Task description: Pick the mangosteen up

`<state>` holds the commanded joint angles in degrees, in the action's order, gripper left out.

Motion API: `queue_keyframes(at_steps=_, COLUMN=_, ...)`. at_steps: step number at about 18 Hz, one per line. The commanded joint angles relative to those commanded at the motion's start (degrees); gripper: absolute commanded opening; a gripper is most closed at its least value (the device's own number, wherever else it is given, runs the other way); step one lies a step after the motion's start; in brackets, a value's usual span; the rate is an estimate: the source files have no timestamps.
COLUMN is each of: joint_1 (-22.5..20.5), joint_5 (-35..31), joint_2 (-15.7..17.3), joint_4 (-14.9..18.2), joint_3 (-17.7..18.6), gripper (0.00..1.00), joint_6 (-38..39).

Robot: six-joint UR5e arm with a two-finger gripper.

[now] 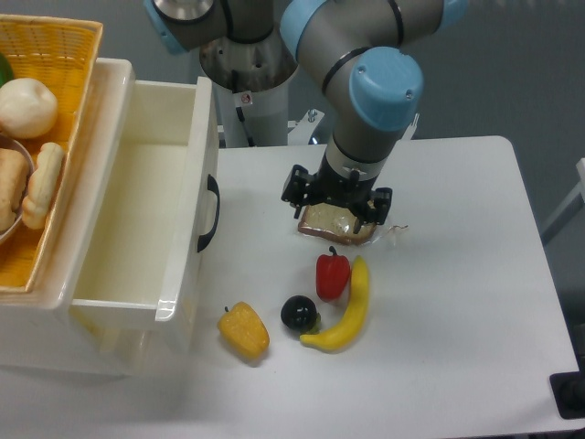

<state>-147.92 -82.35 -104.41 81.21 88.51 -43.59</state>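
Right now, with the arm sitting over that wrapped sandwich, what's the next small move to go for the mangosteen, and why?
Probably shift the gripper toward the camera and slightly left, until it is above the mangosteen. It now hangs over the wrapped sandwich, not the fruit. The mangosteen sits close between the red pepper, banana and yellow pepper, so centre first, then descend.

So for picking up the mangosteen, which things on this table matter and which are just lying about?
Part of the job:
- small glossy black-purple round mangosteen
- black two-finger gripper, above the sandwich, jaw state unclear

Lying about:
- red pepper
- yellow banana
- yellow pepper
- wrapped sandwich
- open cream plastic drawer
- yellow wicker basket
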Motion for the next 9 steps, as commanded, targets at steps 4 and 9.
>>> queue_keyframes(at_steps=4, joint_1=0.17, joint_5=-0.35, joint_2=-1.76, joint_4=-2.89, joint_3=-0.09, gripper=1.00, joint_6=0.18)
queue_keyframes(at_steps=9, joint_1=1.49, joint_5=-0.26, joint_2=-6.06, joint_4=-5.00, joint_3=0.35, gripper=1.00, joint_6=0.70)
